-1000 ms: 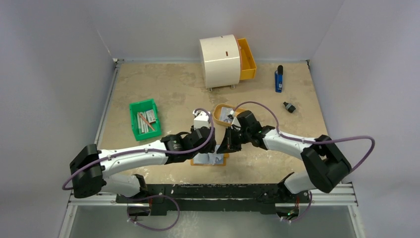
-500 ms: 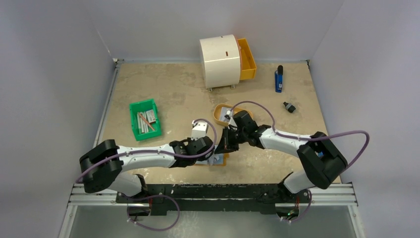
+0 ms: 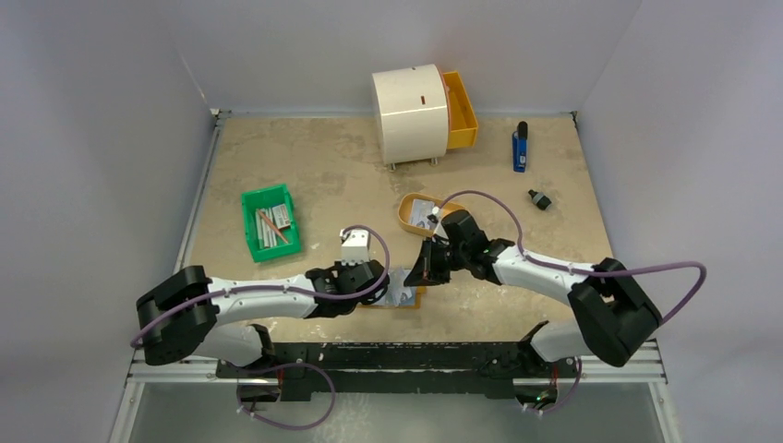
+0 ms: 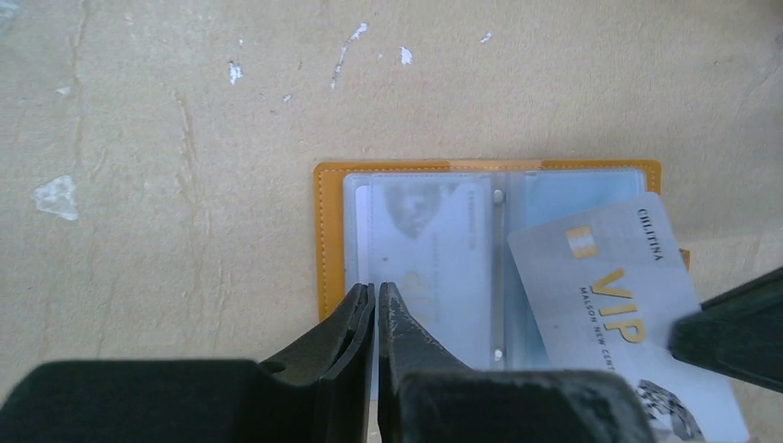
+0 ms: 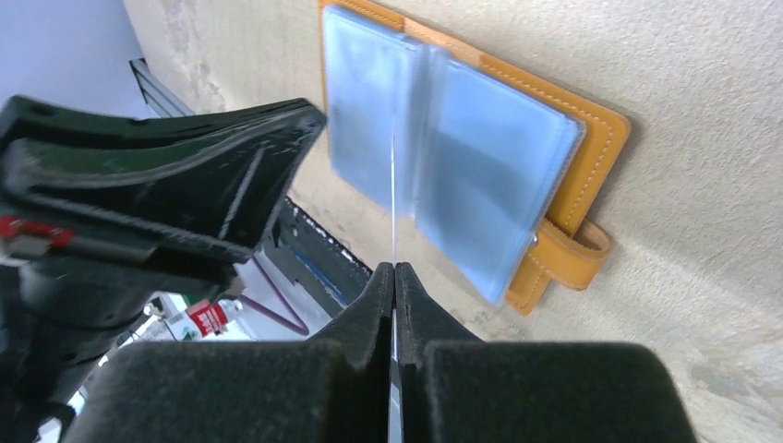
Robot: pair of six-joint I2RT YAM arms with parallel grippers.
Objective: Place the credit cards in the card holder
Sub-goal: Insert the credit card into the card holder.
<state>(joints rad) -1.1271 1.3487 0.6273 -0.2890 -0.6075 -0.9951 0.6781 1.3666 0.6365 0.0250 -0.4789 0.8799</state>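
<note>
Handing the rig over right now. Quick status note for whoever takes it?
Left gripper: shut at the near edge of the open card holder, over its left sleeve. Can't tell if it pinches the sleeve.
Right gripper: shut on the VIP card, which lies slanted across the right sleeve, not in it.
Done: one card shows inside the left sleeve.
Left: slide the VIP card in. The pale items in the tan dish may be more cards; too small to tell.

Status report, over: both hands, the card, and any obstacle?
Left hand shut, over a sleeve of the card holder. Right hand shut on card, tilted over the open holder, not yet in. No obstacle seen.
</note>
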